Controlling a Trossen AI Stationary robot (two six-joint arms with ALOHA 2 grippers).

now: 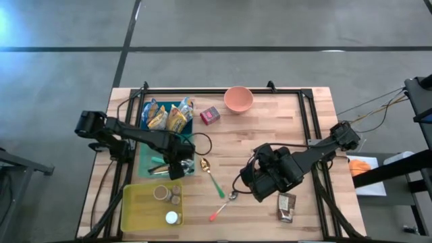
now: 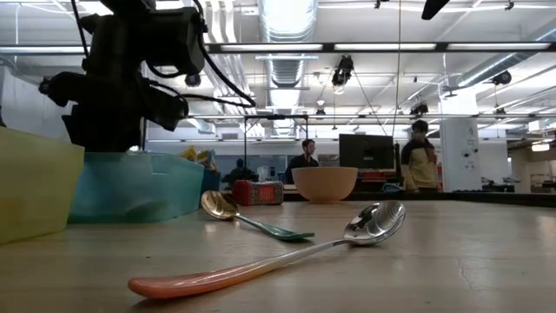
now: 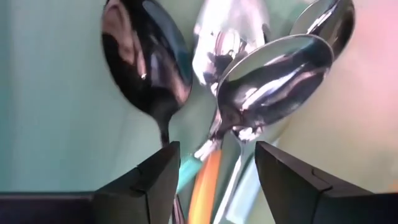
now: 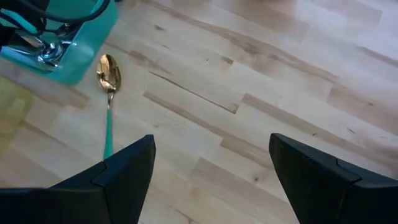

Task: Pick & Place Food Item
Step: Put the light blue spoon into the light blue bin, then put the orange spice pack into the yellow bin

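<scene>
Yellow-and-blue snack packets lie in a dark blue tray behind a teal tray. A red box stands on the table beside the blue tray, and a brown packet lies flat near the front right. My left gripper points down into the teal tray and is open. Its fingers stand either side of the handles of several metal spoons lying there. My right gripper hangs open above bare wood right of centre, with nothing between its fingers.
A gold spoon with a green handle and a silver spoon with an orange handle lie mid-table. A pink bowl stands at the far edge. A yellow tray with small jars sits at the near left. People stand in the room behind.
</scene>
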